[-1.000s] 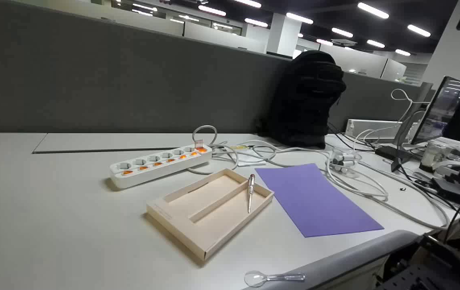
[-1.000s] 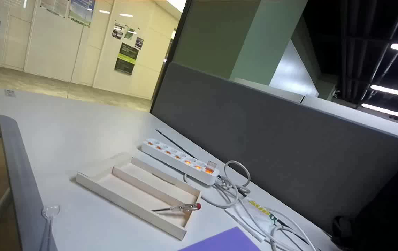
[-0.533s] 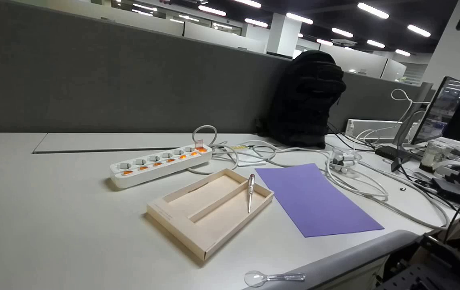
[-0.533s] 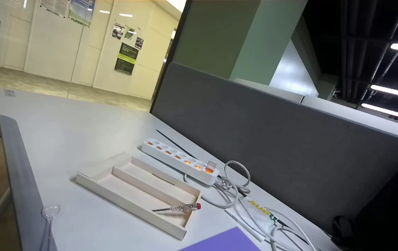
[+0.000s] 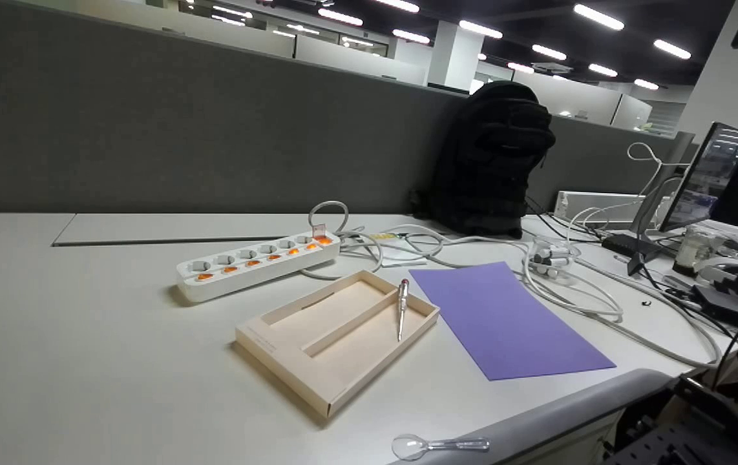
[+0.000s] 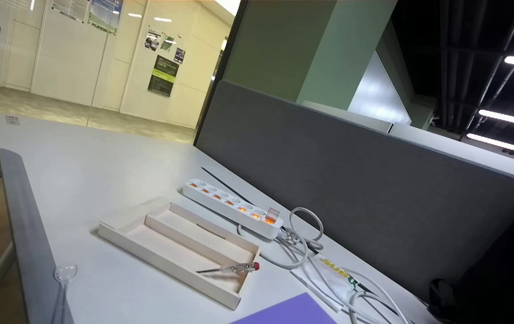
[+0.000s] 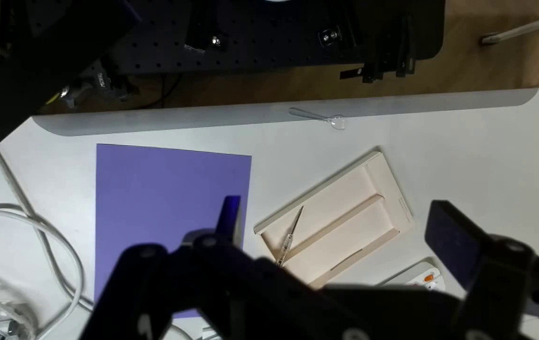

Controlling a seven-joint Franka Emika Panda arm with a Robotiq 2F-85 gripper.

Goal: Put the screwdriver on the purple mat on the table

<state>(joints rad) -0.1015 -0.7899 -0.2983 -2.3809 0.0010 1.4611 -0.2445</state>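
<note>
The slim screwdriver point(image 5: 402, 313) has a clear handle with a red end. It leans across the divider and end of the pale wooden tray point(image 5: 298, 368), tip down in a compartment; it also shows in an exterior view point(image 6: 234, 268) and in the wrist view point(image 7: 286, 243), where a finger hides its handle end. The purple mat point(image 5: 511, 323) lies flat on the grey-white table point(image 5: 117, 361) beside the tray; the wrist view shows it too point(image 7: 170, 189). My gripper point(image 7: 336, 205) is open and empty, above the tray, fingers wide apart. It is outside both exterior views.
A white power strip point(image 5: 256, 266) lies behind the tray. White cables point(image 5: 576, 303) run behind and beside the mat. A clear plastic spoon point(image 5: 441, 445) lies at the table's front edge. A black backpack point(image 5: 495, 161) stands against the grey partition point(image 5: 214, 129). A monitor point(image 5: 708, 174) stands farther along.
</note>
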